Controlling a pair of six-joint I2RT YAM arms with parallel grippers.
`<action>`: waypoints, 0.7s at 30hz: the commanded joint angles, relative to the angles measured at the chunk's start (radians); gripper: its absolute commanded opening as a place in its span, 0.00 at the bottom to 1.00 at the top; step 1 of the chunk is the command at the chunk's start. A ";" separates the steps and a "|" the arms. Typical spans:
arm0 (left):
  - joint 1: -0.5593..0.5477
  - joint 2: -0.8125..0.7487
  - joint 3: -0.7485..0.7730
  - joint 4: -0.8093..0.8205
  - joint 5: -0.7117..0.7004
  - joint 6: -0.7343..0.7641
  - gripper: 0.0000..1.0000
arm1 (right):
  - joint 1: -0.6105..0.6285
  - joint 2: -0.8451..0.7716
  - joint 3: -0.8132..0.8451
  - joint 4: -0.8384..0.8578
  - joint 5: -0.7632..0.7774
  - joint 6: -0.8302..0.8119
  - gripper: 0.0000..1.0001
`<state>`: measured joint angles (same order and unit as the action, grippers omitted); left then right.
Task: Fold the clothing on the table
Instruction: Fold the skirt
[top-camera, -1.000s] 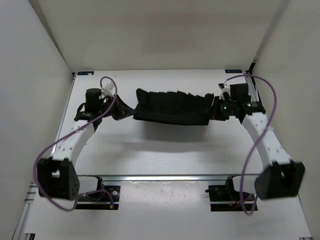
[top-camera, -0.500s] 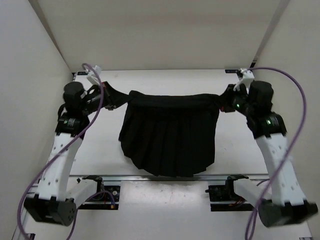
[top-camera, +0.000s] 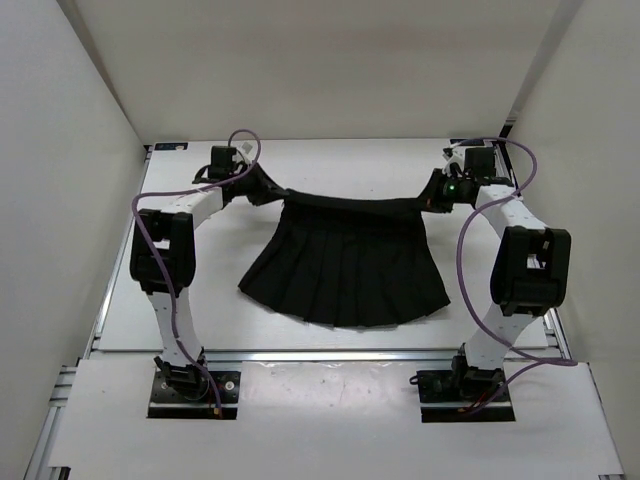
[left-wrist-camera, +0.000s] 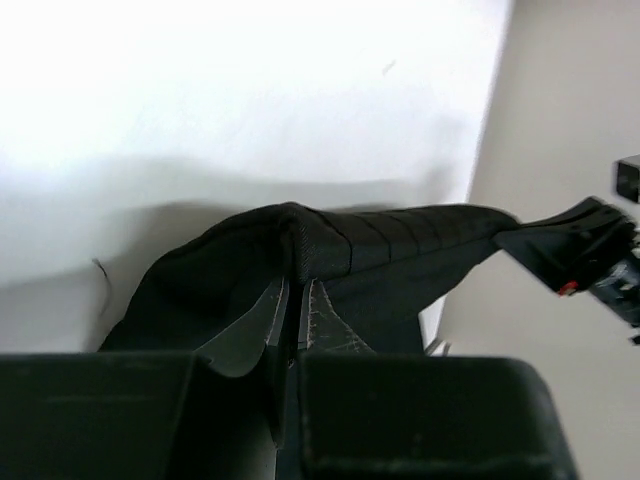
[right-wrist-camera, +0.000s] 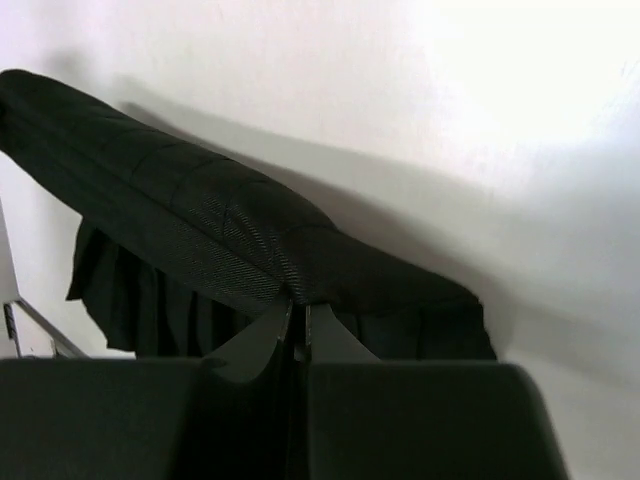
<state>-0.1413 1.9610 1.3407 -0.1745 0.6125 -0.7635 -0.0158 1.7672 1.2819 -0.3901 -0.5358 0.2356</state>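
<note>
1. Top external view: the clothing (top-camera: 345, 260), a black pleated skirt, is spread over the middle of the table (top-camera: 200, 300). Its waistband is pulled straight toward the table's far edge, and its hem fans wide toward the table's near edge.
2. The left gripper (top-camera: 262, 187) sits over the far-left part of the table, pinched tight on the left end of the waistband.
3. The right gripper (top-camera: 432, 200) sits over the far-right part of the table, clamped on the right end of the waistband.
4. Left wrist view: the fingers (left-wrist-camera: 250, 340) are almost together with a fold of black fabric between them. The waistband runs off taut above the table, casting a shadow on the white surface.
5. Right wrist view: the fingertips (right-wrist-camera: 255, 345) are nearly touching and bite the band's edge. The pleats hang below it toward the table.
</note>
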 joint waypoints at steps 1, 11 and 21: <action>0.048 0.027 0.147 0.057 -0.031 -0.043 0.00 | -0.056 0.026 0.099 0.071 0.020 0.004 0.00; 0.069 -0.184 -0.070 0.130 0.085 -0.063 0.00 | -0.010 -0.199 -0.036 0.002 0.017 0.022 0.00; 0.029 -0.412 -0.477 0.018 0.033 0.082 0.00 | 0.072 -0.428 -0.386 -0.167 -0.017 0.080 0.00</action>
<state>-0.0990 1.5894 0.9127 -0.1207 0.6964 -0.7525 0.0341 1.3853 0.9646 -0.4686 -0.5640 0.2916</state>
